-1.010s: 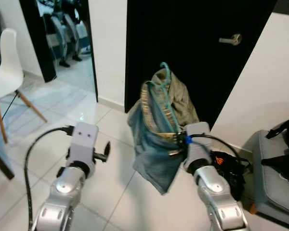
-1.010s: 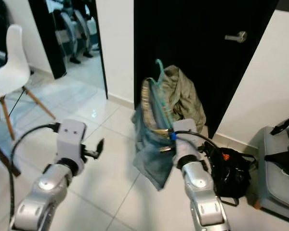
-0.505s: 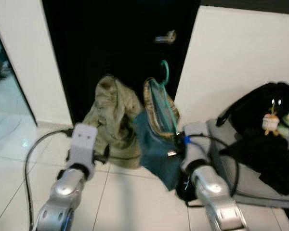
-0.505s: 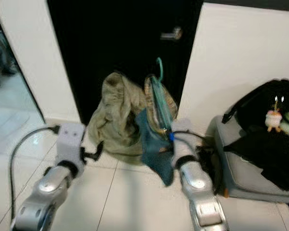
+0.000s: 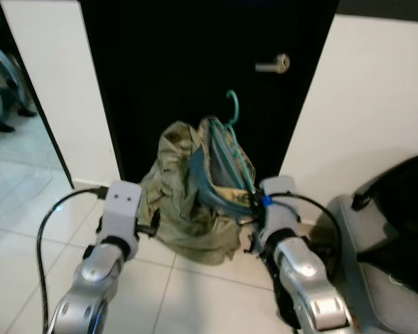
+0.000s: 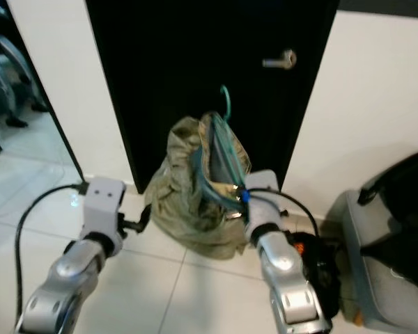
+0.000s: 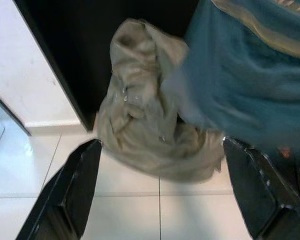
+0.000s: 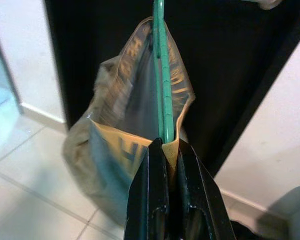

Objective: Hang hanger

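A teal hanger (image 5: 232, 111) with a teal top with a gold collar (image 8: 177, 90) on it is held up before a black door (image 5: 195, 69), with a separate olive garment at the door. My right gripper (image 8: 166, 150) is shut on the hanger and the collar at its base, and the hook points up below the door handle (image 5: 273, 66). To the left of the clothes, my left gripper (image 7: 160, 200) stands open with nothing between its fingers (image 7: 72, 195); the olive garment hangs in front of it.
White walls flank the door. A grey padded bench with black things (image 5: 397, 236) on it stands at the right, and a black bag (image 6: 313, 268) sits beside my right arm. White floor tiles (image 5: 21, 236) stretch to the left.
The camera has swung, so the door sits more centred and the handle is nearer the hook. The olive garment now shows to the left of the teal top instead of to the right. Both grippers keep their states.
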Motion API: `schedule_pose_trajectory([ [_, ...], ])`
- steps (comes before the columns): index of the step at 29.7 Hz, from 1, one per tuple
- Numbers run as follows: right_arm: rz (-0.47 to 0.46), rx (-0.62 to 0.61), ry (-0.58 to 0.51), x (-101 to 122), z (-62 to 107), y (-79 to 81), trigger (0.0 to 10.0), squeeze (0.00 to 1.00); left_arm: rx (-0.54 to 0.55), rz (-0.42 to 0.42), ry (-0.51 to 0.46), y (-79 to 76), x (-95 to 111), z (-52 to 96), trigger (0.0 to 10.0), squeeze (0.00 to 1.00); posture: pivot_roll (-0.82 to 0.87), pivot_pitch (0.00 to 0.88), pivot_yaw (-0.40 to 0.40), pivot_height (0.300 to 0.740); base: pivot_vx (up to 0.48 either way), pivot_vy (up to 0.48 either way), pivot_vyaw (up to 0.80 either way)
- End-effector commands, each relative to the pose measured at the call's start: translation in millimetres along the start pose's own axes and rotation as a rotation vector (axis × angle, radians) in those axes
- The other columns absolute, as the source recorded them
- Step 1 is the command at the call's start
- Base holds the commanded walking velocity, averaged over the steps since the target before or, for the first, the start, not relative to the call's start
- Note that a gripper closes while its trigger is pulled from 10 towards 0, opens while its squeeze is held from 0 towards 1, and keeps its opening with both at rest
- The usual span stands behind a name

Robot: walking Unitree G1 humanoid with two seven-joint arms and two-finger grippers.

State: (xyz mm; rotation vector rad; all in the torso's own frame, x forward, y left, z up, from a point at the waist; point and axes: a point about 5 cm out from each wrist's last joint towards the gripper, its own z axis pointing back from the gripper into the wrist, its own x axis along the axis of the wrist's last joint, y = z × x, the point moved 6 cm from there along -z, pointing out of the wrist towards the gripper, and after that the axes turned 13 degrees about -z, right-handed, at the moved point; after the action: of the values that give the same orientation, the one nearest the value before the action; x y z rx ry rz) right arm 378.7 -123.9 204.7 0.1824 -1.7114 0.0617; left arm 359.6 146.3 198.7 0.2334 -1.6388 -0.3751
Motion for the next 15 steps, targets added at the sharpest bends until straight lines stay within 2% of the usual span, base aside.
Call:
schedule_pose_trajectory([
  [1,-0.015,0.011,-0.02,2.3,1.7,4.6,10.0,0.0,-0.006,-0.005,0.016,-1.1,-5.2,3.6,10.0,0.0,-0.05,0.194,-0.069,0.74,0.0,0.0,0.0],
  [4,-0.021,0.01,-0.016,1.6,1.8,4.4,10.0,0.0,-0.01,-0.002,0.018,-2.4,-5.7,3.8,10.0,0.0,-0.05,0.196,-0.069,0.74,0.0,0.0,-0.16],
  [15,-0.032,0.005,-0.008,0.6,1.5,2.9,10.0,0.0,-0.017,-0.001,0.025,-3.5,-7.3,4.4,10.0,0.0,-0.05,0.2,-0.07,0.74,0.0,0.0,-0.79],
])
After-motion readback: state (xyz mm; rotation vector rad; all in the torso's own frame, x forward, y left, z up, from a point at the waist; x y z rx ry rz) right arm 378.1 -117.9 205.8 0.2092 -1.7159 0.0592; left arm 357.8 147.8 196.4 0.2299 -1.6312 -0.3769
